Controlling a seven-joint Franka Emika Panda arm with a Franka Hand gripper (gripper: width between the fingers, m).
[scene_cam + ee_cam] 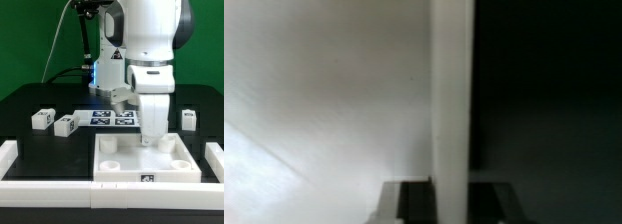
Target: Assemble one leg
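The gripper (153, 138) is down at the back wall of the tray (120, 170). In the wrist view a white strip (452, 100) runs between its fingers (406, 205), and it cannot be told whether they pinch it or only straddle it. No socket shows a leg fitted: one leg (187, 118) lies near the fingers toward the exterior view's right, and a second leg (65, 125) and third leg (42, 119) lie well apart from them on the other side. Fitting looks wholly ahead.

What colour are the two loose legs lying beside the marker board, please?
White, each leg bearing a black-and-white tag; clearest in the exterior view.
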